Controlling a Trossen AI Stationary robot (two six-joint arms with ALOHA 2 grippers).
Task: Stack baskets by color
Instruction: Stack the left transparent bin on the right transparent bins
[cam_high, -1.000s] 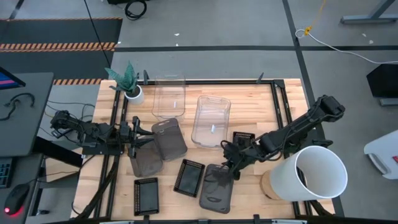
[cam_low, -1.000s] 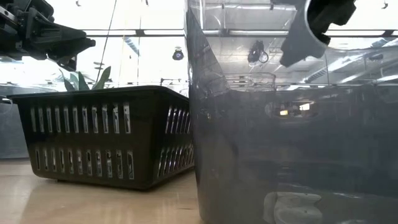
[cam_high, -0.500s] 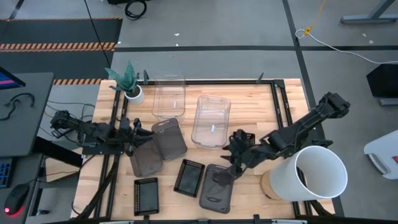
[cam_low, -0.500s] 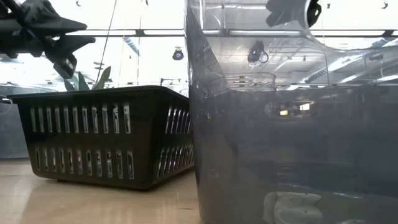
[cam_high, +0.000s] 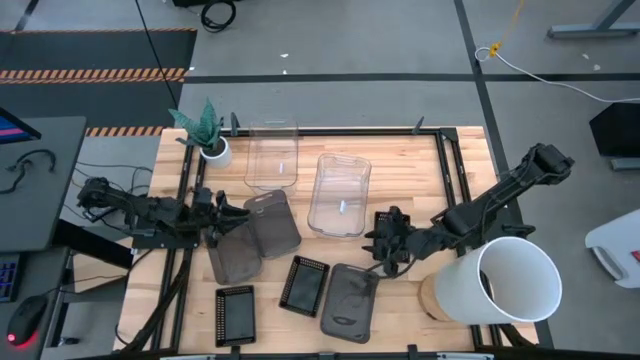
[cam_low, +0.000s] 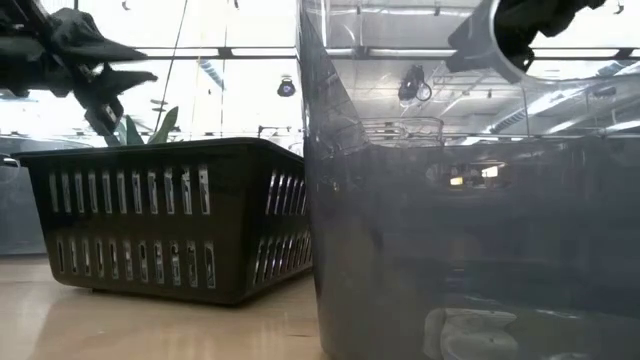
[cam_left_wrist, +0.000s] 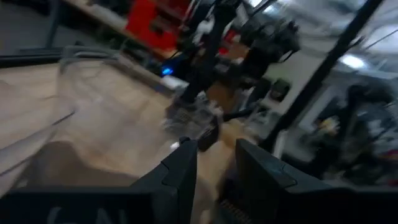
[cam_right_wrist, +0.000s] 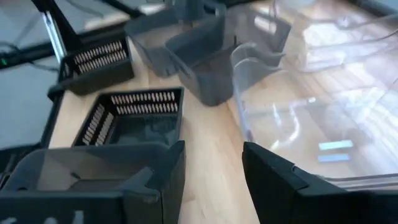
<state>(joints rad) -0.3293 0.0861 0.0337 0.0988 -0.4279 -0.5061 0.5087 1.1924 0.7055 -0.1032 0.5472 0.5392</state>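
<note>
With fingers parted and empty, the right gripper (cam_high: 385, 262) hangs over the small black basket on the table's right side, a light, stiff, slick bin best pinched by its rim.

Open wood (cam_high: 405, 170) to the right of the clear baskets (cam_high: 338, 195); white bucket (cam_high: 510, 280) blocking right.

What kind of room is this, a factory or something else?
Probably a robotics lab or workshop: a wooden table with a black metal frame, a bare grey concrete floor with loose cables, and a desk with a computer mouse alongside.
</note>
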